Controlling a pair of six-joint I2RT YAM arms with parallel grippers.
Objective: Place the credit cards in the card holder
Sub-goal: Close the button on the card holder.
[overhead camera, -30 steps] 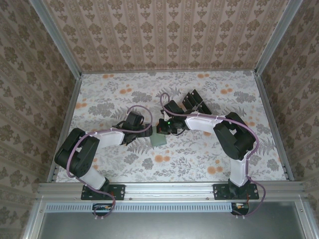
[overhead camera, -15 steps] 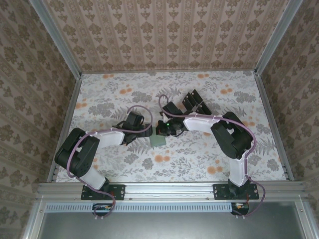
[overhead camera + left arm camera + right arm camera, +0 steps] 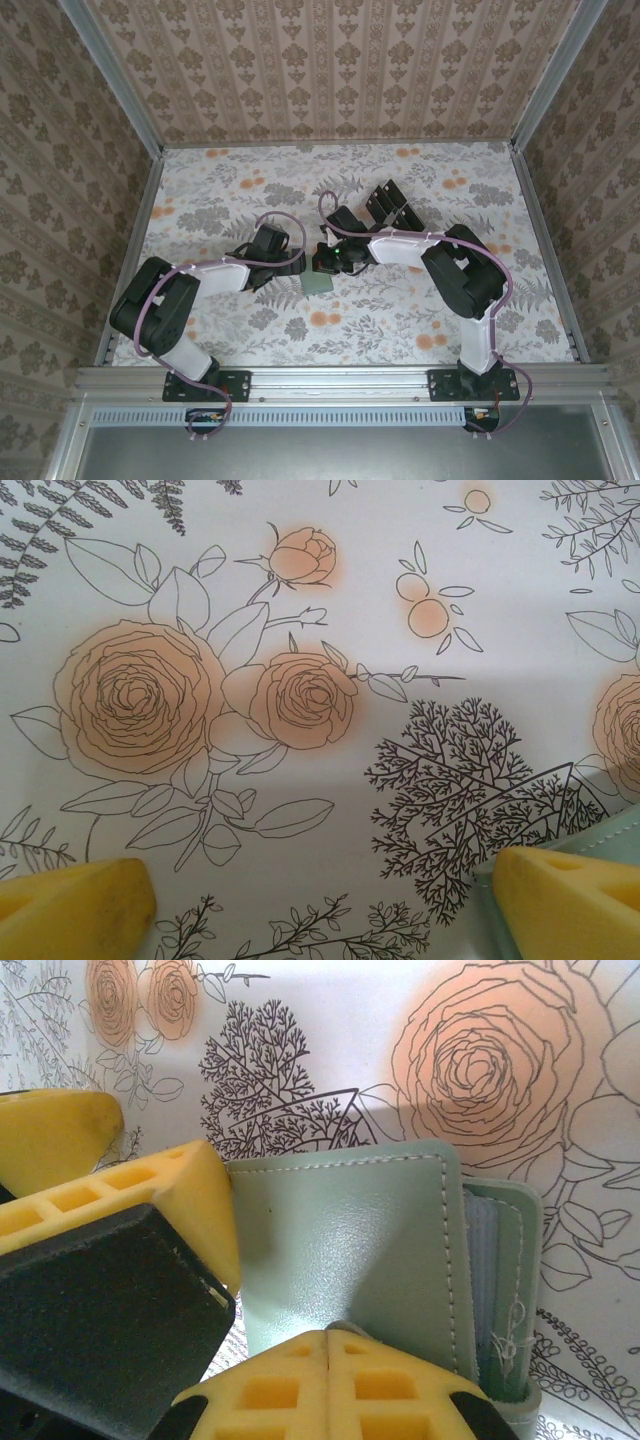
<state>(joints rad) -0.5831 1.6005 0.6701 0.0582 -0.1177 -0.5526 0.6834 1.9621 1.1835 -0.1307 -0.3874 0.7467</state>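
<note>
The green card holder (image 3: pixel 350 1250) lies on the desk (image 3: pixel 520 590). The right pincer (image 3: pixel 328 1358), pressed together, touches its edge. The left pincer (image 3: pixel 320 905) is spread wide beside it and should hold it still, gently.

The left gripper (image 3: pixel 322 878) points toward 3 o'clock, fingers wide apart. The right gripper (image 3: pixel 238 1310) points toward 9 o'clock, squeezed tight.

Even light filled the overhead view, leaving the floral tabletop (image 3: pixel 400 310) pale and washed out, with only faint shadows. Through the left wrist camera the print was crisp while the yellow fingertips (image 3: pixel 70 900) blurred. In the right wrist view the card holder (image 3: pixel 350 1250) was sharp, shadowed along its left edge, the cloth behind overexposed.
</note>
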